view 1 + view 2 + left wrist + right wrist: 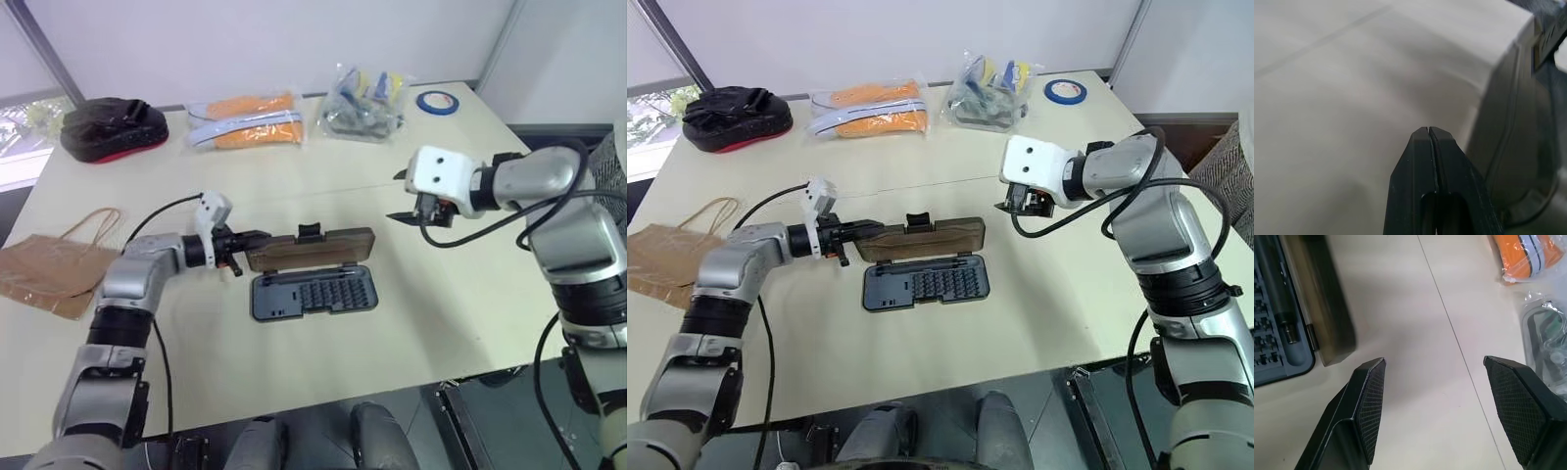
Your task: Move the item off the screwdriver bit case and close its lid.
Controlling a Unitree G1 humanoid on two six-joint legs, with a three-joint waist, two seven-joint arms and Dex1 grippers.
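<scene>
The pale table (411,323) carries everything, and the screwdriver bit case (313,292) lies open near its middle, its rows of bits facing up. The lid (312,249) stands raised on edge along the case's far long side, its small black latch tab (309,232) uppermost.

The left arm reaches in low from the case's left end, forearm nearly level and pointing toward the lid. The right arm comes in bent from the case's right side, held higher, wrist angled down toward the table.

The brown paper bag (44,269) lies flat well to the left of the case, clear of it, cut off by the picture's edge, its twine handles (90,224) pointing away from the robot. Beyond the case, along the table's far edge, sit a black-and-red pouch (110,128), an orange packet (245,121), a clear bag of parts (364,102) whose contents are hard to make out, and a blue tape roll (434,102).

The left gripper (253,241) has its fingers pressed together on nothing, the tips at the lid's left end; whether they touch it I cannot tell. The right gripper (1432,377) hovers right of the case, fingers spread wide and empty over bare table.
</scene>
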